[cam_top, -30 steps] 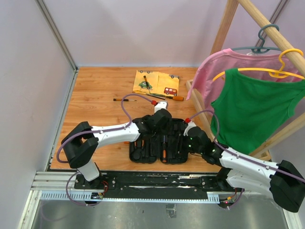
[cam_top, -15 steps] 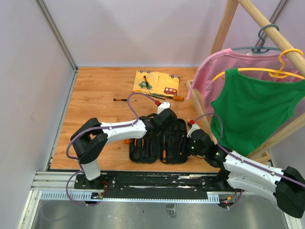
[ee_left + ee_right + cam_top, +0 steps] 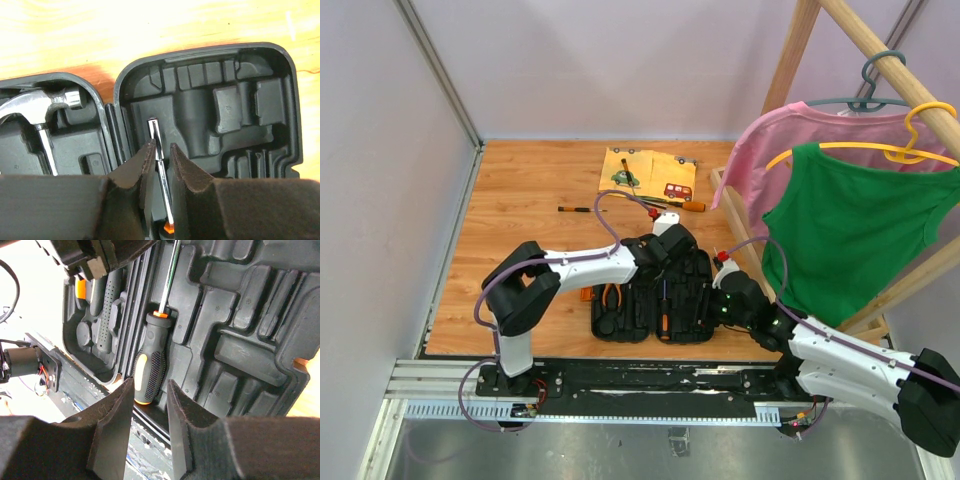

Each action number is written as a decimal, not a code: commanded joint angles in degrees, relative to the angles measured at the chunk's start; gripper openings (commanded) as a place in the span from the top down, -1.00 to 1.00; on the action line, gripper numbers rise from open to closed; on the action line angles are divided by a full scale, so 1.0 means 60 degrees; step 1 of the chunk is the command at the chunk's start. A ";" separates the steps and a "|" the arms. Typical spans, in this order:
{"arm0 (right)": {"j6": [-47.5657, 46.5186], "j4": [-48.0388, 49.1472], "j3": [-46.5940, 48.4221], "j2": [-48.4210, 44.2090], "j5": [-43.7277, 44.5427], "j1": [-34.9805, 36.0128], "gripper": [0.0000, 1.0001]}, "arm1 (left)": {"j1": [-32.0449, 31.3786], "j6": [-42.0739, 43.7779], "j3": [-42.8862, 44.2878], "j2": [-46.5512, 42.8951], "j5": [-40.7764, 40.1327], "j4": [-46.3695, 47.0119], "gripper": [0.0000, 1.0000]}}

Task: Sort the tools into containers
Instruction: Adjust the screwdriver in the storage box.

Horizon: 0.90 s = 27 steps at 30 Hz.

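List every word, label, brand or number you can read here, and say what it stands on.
No legible text in any view.
On the yellow cloth: printed cars only, no words.
On the black tool case: tiny moulded marks inside, too small to read.
On the screwdriver handle: no brand visible.

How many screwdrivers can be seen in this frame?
4 screwdrivers: one in the tool case, straddled by the left gripper; a thin dark one on the table; one on the yellow cloth; an orange-handled one at the cloth's near edge. More may be hidden.
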 commanded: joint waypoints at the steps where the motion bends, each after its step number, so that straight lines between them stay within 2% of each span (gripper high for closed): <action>1: -0.0066 -0.0048 -0.0115 0.0034 0.0067 -0.0001 0.33 | 0.0109 0.0140 0.0366 0.0267 -0.0288 -0.0251 0.56; 13: -0.0165 -0.0088 0.0054 0.0042 -0.0100 0.0000 0.36 | 0.0177 0.0197 0.0533 0.0596 -0.0271 -0.0389 0.67; 27: 0.0093 0.0054 0.0226 0.0235 -0.0358 0.0358 0.35 | 0.0183 0.0219 0.0447 0.0626 -0.0091 -0.0262 0.68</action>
